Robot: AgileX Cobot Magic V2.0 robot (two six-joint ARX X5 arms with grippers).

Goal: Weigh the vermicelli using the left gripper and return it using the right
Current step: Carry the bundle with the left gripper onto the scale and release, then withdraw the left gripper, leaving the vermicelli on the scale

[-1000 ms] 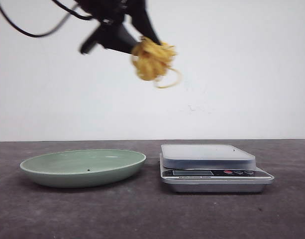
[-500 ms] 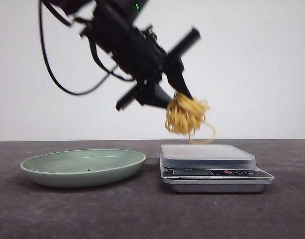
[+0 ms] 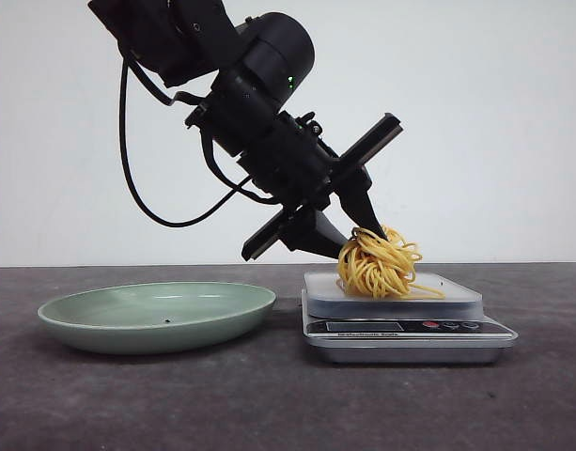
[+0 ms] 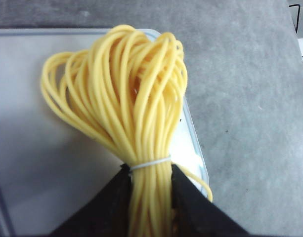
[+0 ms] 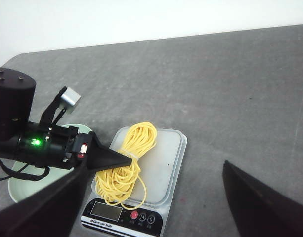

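Note:
A tied bundle of yellow vermicelli (image 3: pixel 380 266) rests on the platform of the digital scale (image 3: pixel 400 324). My left gripper (image 3: pixel 355 237) reaches down from the upper left and is shut on the bundle's tied middle. In the left wrist view both black fingers (image 4: pixel 109 205) clamp the strands (image 4: pixel 126 94) just below a white tie, over the scale's platform (image 4: pixel 32 148). My right gripper (image 5: pixel 156 165) is open and empty, high above the scale (image 5: pixel 163 163); its view shows the vermicelli (image 5: pixel 122 173) and the left gripper (image 5: pixel 127 159).
A shallow green plate (image 3: pixel 156 315) stands on the dark table to the left of the scale; its rim also shows in the right wrist view (image 5: pixel 15 190). The left arm and its cable hang over the plate.
My left gripper has come down and to the right with the vermicelli, from high above the plate onto the scale's platform. The bundle now touches the platform.

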